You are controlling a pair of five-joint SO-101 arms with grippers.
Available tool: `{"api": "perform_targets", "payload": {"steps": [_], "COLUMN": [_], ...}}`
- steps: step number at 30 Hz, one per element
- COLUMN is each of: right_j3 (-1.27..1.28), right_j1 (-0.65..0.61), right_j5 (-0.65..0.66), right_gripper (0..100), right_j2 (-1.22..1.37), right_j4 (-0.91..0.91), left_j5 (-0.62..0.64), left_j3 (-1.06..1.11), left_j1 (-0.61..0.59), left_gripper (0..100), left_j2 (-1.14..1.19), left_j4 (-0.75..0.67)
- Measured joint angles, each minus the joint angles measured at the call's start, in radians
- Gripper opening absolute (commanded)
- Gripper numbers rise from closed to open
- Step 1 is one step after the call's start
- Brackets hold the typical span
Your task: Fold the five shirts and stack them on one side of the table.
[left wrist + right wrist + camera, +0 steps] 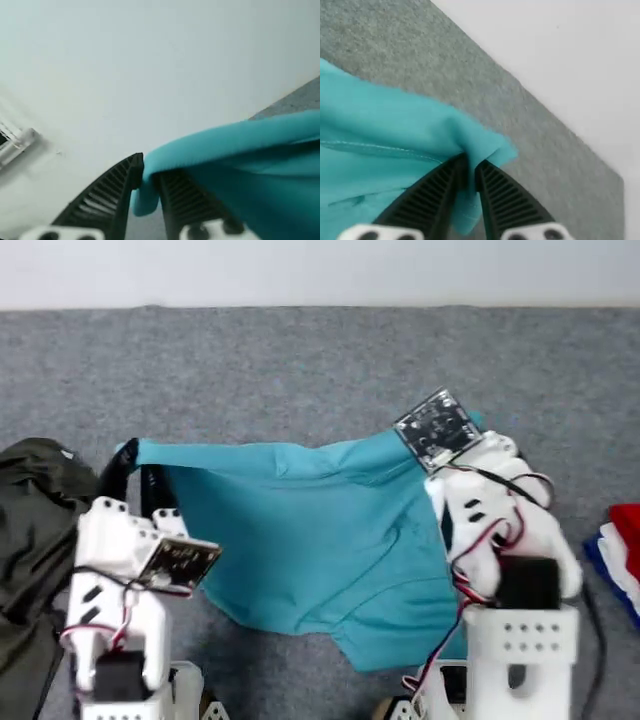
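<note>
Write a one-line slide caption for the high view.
Left gripper and right gripper each pinch a corner of the teal shirt, spread over the grey table.

Bright, even light on my feeds.
I see faint soft shadows on the grey table under the edge of the teal shirt.

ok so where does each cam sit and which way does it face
High view: fixed above, looking down on the grey table; left arm and right arm show, the teal shirt stretched between them.
Left wrist view: on that wrist, looking along the left hand toward the wall; it pinches a shirt edge.
Right wrist view: on that wrist, looking along the right hand over the table; it pinches a shirt corner.
Shared: all three show the teal shirt.
</note>
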Motion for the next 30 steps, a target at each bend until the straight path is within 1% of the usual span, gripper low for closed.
{"api": "perform_targets", "payload": {"steps": [5, 10, 15, 18, 23, 26, 30], "right_j3": [0.163, 0.180, 0.180, 0.175, 0.080, 0.018, -0.087], "right_j1": [-0.023, -0.023, -0.023, -0.023, -0.023, -0.023, -0.021], "right_j5": [0.000, 0.000, 0.000, 0.000, 0.000, 0.000, 0.000], "right_gripper": [1.0, 0.9, 0.9, 0.9, 0.9, 0.9, 0.9], "right_j2": [0.032, 0.147, 0.244, 0.284, 0.356, 0.425, 0.551], "right_j4": [-0.227, -0.390, -0.477, -0.479, -0.453, -0.443, -0.407], "left_j5": [0.002, 0.002, 0.002, 0.002, 0.038, 0.048, 0.051], "left_j3": [0.213, 0.236, 0.224, 0.144, -0.069, -0.204, -0.377], "left_j1": [0.000, 0.000, 0.000, 0.003, 0.025, 0.034, 0.037], "left_gripper": [0, 0, 1, 1, 1, 1, 0], "left_j2": [0.002, 0.034, 0.084, 0.133, 0.299, 0.460, 0.736], "left_j4": [-0.201, -0.216, -0.216, -0.195, -0.061, -0.012, -0.006]}}
